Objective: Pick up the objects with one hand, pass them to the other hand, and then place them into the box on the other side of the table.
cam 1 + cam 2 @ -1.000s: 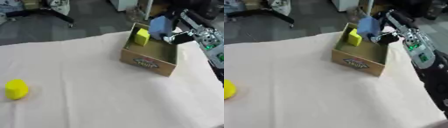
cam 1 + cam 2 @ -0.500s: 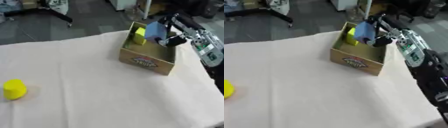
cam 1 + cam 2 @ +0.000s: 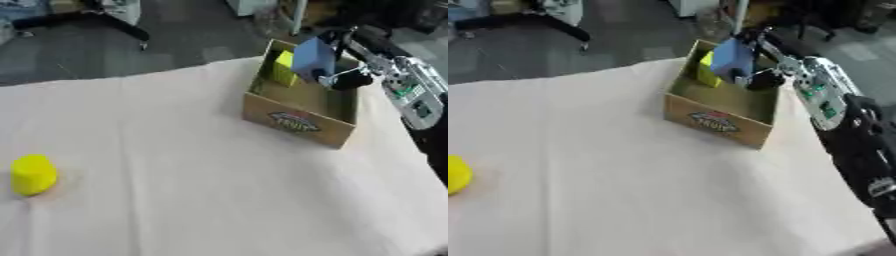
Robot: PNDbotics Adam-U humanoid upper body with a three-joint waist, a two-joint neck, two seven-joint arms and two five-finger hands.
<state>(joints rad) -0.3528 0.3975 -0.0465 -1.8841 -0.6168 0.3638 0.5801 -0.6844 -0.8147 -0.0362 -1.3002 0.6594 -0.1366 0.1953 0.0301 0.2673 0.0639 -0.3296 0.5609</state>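
Desk [image 3: 175, 165] is covered in a pale cloth, and way over on the left sits a yellow block [image 3: 33, 174], rounded and stubby, well apart from everything else. It looks like a light, stiff toy piece, so I'd guess it won't squash or slip much; taking it across its two flatter sides seems the safest hold.

Moving right, the cardboard box [image 3: 297, 120] stands near the far right edge of the desk, with a yellow piece [image 3: 283, 69] already leaning against its far inner wall.

Over the box, the right robot hand [image 3: 343, 80] has its fingers and thumb pinching a blue block [image 3: 313, 59], held just above the opening and tilted. Probably also light and rigid, with flat faces that make an easy pinch.

Compared with a second ago, the blue block has barely moved, still hanging over the inside of the box, next to the yellow piece.

No left robot hand anywhere in view.
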